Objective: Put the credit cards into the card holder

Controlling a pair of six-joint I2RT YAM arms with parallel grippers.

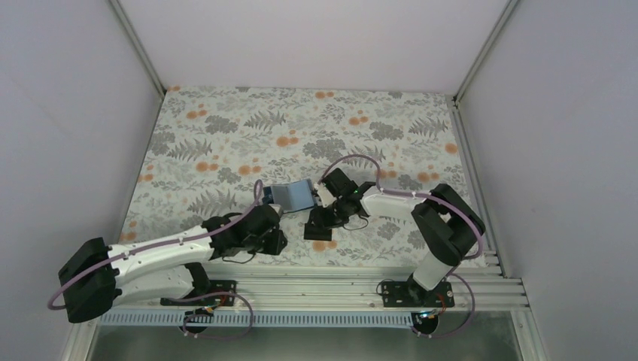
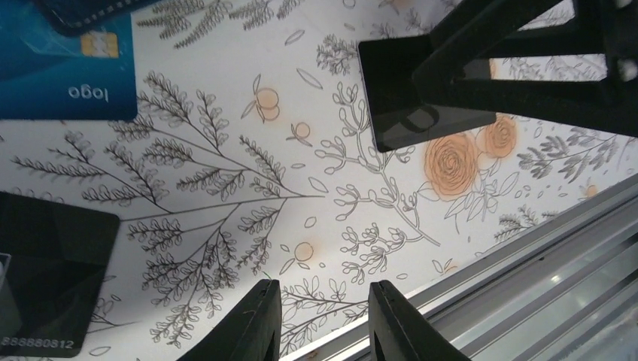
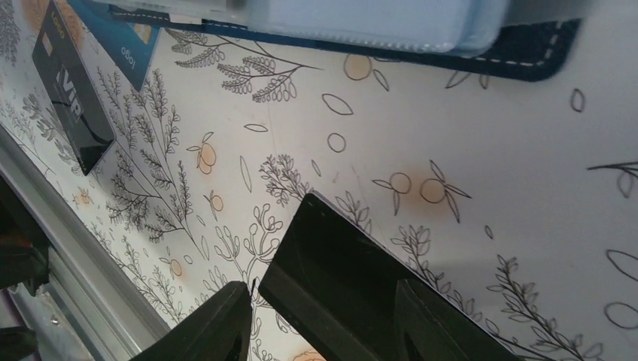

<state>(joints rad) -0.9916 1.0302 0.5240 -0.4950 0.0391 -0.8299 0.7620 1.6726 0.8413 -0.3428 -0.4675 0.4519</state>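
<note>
The card holder (image 1: 295,194) lies open in the middle of the cloth, its navy rim (image 3: 527,60) along the top of the right wrist view. A plain black card (image 3: 338,263) sits under my right gripper (image 3: 323,301). One fingertip (image 3: 440,323) is over the card and the other stands a hair off its edge, so the jaws are apart. That same card (image 2: 391,113) shows in the left wrist view. A teal-blue card (image 2: 60,68) and a black VIP card (image 3: 75,105) with numbers lie flat. My left gripper (image 2: 323,316) hangs open over bare cloth.
The metal rail (image 2: 542,263) at the table's near edge runs just beside my left fingertips. The floral cloth (image 1: 301,128) covers the table, with white walls on three sides. Both arms meet close together near the front middle.
</note>
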